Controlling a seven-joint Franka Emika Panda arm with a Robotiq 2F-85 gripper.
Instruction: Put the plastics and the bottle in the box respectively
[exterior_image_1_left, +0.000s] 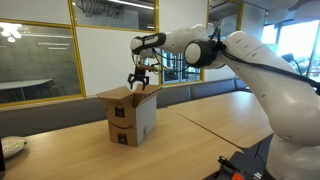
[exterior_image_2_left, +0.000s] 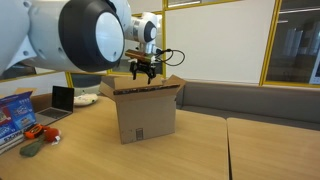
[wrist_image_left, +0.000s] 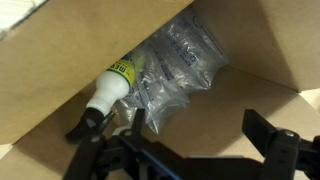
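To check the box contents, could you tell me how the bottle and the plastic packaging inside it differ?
The white-necked bottle with a yellow-green label is opaque and narrow; the clear crinkled plastic air-cushion packaging is see-through and spreads wider. Both lie together inside the brown cardboard box.

Light wooden table (exterior_image_2_left: 195, 150), two tops meeting at a straight seam. Cardboard box (exterior_image_2_left: 148, 112) stands upright on it, flaps open. Toward one end, well apart from box: open laptop (exterior_image_2_left: 62, 98), blue packet (exterior_image_2_left: 12, 110), small red thing (exterior_image_2_left: 45, 132), dark greenish thing (exterior_image_2_left: 32, 148), too small to identify.
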